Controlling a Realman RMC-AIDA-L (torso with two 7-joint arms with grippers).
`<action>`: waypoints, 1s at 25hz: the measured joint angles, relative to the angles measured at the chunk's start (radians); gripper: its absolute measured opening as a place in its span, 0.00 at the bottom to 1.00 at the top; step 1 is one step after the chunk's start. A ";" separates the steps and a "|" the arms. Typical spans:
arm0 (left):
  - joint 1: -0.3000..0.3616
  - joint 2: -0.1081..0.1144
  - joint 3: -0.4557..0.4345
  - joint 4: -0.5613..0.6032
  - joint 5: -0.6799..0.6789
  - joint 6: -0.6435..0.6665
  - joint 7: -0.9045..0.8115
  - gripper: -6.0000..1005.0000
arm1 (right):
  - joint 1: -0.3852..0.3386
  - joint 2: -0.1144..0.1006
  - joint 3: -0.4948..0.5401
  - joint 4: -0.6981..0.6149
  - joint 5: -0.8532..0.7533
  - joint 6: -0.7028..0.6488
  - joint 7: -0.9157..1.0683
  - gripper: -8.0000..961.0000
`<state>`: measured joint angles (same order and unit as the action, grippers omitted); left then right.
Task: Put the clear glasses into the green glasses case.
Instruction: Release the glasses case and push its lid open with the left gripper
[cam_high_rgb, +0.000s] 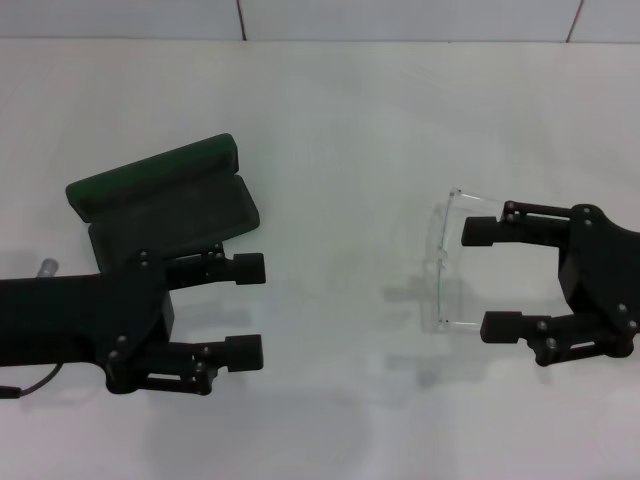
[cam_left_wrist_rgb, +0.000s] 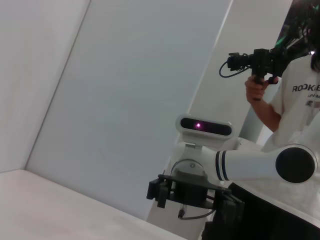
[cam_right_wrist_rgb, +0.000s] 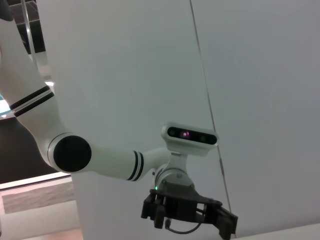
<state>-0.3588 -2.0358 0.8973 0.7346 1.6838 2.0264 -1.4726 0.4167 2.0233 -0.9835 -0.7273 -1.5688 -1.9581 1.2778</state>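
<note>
Right tool (cam_high_rgb: 478, 279): we see it wide open around the glasses' (cam_high_rgb: 441, 258) arms, gripping nothing.
Left tool (cam_high_rgb: 253, 310): open, empty, near the open case (cam_high_rgb: 165, 200).

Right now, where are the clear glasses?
In the head view, the clear glasses lie on the robot's right, just ahead of the open right gripper, far from the green glasses case.

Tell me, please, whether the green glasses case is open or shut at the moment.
Open. In the head view the green glasses case has its lid raised behind the dark-lined tray; no glasses show inside, and the clear glasses lie by the right claw.
</note>
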 joint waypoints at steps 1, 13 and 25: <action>0.001 0.000 -0.001 0.000 0.000 0.000 0.000 0.87 | 0.001 0.000 0.002 0.001 0.001 0.000 0.000 0.87; -0.009 0.027 -0.005 0.005 -0.042 0.002 -0.021 0.87 | 0.024 -0.008 0.008 -0.028 0.047 0.003 0.034 0.87; -0.009 0.034 -0.080 0.010 -0.046 -0.050 -0.034 0.87 | 0.025 -0.005 0.045 -0.017 0.078 0.077 0.021 0.87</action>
<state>-0.3681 -2.0018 0.8174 0.7444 1.6374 1.9760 -1.5063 0.4415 2.0179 -0.9382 -0.7443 -1.4905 -1.8812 1.2987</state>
